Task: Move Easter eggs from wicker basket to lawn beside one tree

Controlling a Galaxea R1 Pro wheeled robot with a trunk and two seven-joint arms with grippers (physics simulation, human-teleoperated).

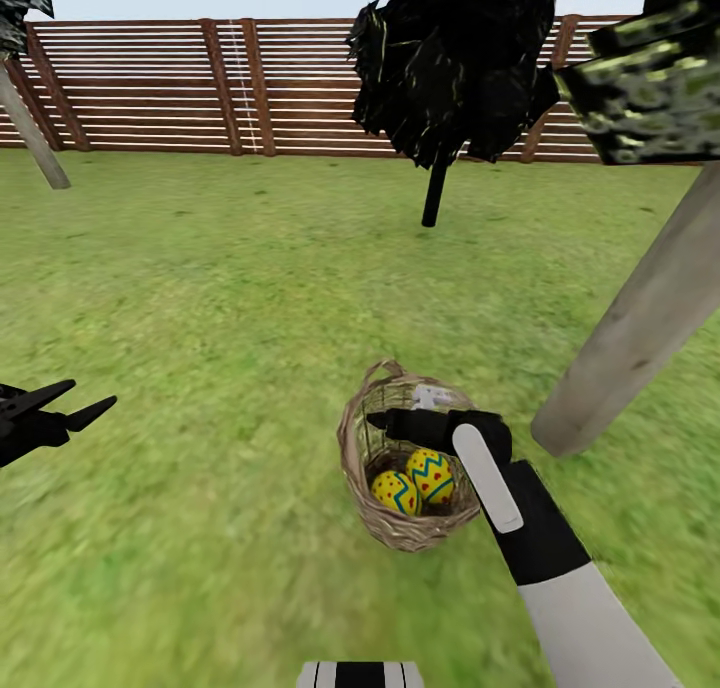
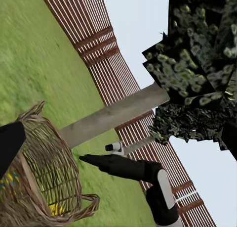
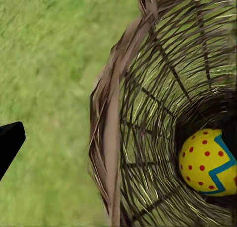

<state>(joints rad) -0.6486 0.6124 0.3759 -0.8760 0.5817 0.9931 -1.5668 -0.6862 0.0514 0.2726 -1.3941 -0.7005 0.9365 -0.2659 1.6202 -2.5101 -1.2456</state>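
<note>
From the head camera, the right claw (image 1: pixel 400 423) is hovering over the basket (image 1: pixel 355 448) on the lawn (image 1: pixel 200 298), black fingers pointing across the opening; whether they are parted cannot be told here. Two eggs (image 1: pixel 430 473) are lying side by side in the bottom; a third is not visible. The left claw (image 1: pixel 75 403) is hanging well apart at the left, fingers spread and holding nothing. A pale leaning tree trunk (image 1: pixel 640 328) is standing just beside the basket, an obstacle.

From the left wrist, the right claw (image 2: pixel 101 162) is appearing beside the basket (image 2: pixel 44 172), above the rim; its gap is not readable.

From the right wrist, the camera is peering down the weave of the basket (image 3: pixel 143 138) at one egg (image 3: pixel 207 162) deep inside. One black fingertip (image 3: pixel 10 140) is showing over grass outside the rim.

Doing this well likely means centring the claw over the opening, clearing the rim, descending straight, then closing gently across one egg's middle.
</note>
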